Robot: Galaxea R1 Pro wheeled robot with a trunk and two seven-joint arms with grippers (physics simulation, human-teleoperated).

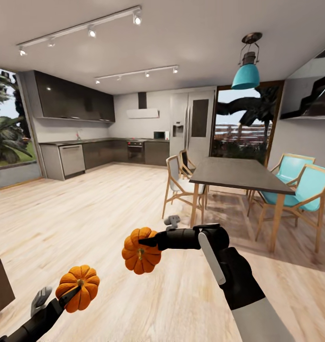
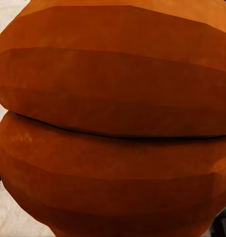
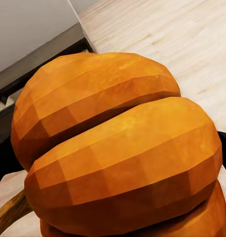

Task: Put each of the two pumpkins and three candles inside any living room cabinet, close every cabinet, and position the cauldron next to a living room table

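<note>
Orange pumpkins, one per tool, so you carry both in one trip | left tool clamped on low pumpkin | right tool clamped on second pumpkin, held clear over wood floor | cabinet corner maybe at left edge

Left gripper lower left of frame, arm reaching up from the corner, fingers clamped on a pumpkin. Right gripper centre frame, forearm bent inward, gripping second pumpkin.
</note>
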